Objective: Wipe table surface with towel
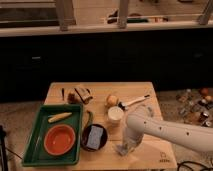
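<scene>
My gripper (124,148) points down at the wooden table (102,88), close to its front edge and just right of a dark bowl. My white arm (165,131) reaches in from the lower right and covers the table's right front. A small pale grey patch (121,149) lies under the gripper on the table top. I cannot tell whether it is the towel or part of the gripper. No other towel shows in the view.
A green tray (35,146) at the left holds an orange bowl (59,139) and a yellow item (59,117). The dark bowl (94,137) holds a grey-blue sponge. A white cup (115,114), a round onion-like item (112,100), a white-handled brush (135,101) and a brown crumpled thing (82,94) stand behind.
</scene>
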`<move>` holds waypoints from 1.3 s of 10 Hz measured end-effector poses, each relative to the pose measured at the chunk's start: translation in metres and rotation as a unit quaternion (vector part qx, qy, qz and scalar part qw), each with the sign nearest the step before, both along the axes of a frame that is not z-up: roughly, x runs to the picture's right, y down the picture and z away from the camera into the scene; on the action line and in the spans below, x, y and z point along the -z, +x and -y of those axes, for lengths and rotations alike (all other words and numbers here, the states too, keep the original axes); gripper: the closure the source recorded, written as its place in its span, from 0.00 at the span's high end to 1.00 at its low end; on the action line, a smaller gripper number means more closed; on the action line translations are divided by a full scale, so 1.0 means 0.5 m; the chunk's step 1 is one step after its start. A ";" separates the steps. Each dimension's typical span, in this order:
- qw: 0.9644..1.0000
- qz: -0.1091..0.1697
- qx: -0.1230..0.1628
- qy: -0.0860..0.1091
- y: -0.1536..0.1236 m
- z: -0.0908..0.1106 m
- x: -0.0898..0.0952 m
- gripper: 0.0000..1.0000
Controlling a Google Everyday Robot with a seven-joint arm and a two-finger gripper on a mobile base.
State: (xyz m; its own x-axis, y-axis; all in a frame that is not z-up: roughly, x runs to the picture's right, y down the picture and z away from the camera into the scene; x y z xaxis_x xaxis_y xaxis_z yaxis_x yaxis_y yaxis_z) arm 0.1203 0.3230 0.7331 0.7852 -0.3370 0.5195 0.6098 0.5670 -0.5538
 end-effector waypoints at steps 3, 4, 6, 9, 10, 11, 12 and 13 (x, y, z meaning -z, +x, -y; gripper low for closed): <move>1.000 -0.020 0.006 -0.013 0.034 -0.022 0.020 0.00; 0.999 -0.038 0.003 -0.008 0.066 -0.015 0.016 0.00; 0.997 -0.080 0.005 0.011 0.116 0.015 -0.007 0.00; 0.993 -0.114 0.001 0.042 0.140 0.054 -0.039 0.00; 0.992 -0.113 -0.004 0.060 0.139 0.073 -0.054 0.00; 0.992 -0.106 -0.006 0.068 0.130 0.084 -0.062 0.00; 0.993 -0.094 -0.006 0.074 0.112 0.088 -0.064 0.00; 0.994 -0.074 -0.004 0.075 0.083 0.085 -0.064 0.00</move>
